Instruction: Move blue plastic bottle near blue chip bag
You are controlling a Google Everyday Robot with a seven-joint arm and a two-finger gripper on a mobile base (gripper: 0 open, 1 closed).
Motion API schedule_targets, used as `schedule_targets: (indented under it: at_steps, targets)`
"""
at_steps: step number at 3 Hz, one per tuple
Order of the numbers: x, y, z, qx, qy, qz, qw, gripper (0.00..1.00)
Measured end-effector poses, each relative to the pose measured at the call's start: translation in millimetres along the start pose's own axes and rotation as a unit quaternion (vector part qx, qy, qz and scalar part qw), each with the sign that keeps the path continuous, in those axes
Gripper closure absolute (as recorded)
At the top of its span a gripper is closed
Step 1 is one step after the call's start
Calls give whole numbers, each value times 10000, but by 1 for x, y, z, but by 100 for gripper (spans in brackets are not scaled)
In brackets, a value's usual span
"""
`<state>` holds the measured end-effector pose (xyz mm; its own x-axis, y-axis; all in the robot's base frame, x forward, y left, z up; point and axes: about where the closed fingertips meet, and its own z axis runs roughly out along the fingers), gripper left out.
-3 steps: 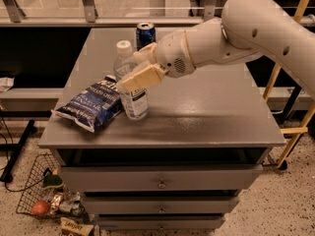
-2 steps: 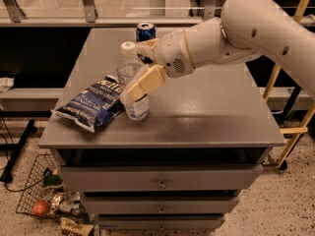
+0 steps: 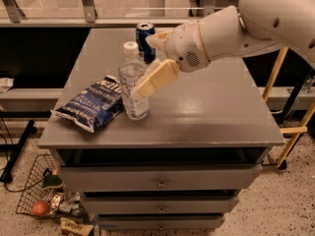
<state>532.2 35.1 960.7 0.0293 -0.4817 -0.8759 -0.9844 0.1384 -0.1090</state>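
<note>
The blue plastic bottle [image 3: 133,82], clear with a white cap, stands upright on the grey table [image 3: 206,117]. Its left side is right beside the blue chip bag [image 3: 91,103], which lies flat at the table's left front. My gripper [image 3: 145,65] is at the bottle's right side, open, with the jaws spread wide. The near tan finger [image 3: 156,77] crosses in front of the bottle's right edge, and the far finger [image 3: 156,38] is behind it. Neither finger clamps the bottle.
A blue soda can [image 3: 144,36] stands behind the bottle, close to the far finger. The table has drawers [image 3: 160,181] below. A wire basket [image 3: 47,198] with litter lies on the floor at the left. Yellow legs [image 3: 295,127] stand at the right.
The jaws have spread a little wider. The gripper has drawn a little to the right. The bottle stays upright beside the chip bag.
</note>
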Motion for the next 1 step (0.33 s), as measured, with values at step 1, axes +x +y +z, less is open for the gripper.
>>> schedule_targets:
  at_steps: [1]
  targets:
    - [-7,4,-68,589,379,-59,9975,0]
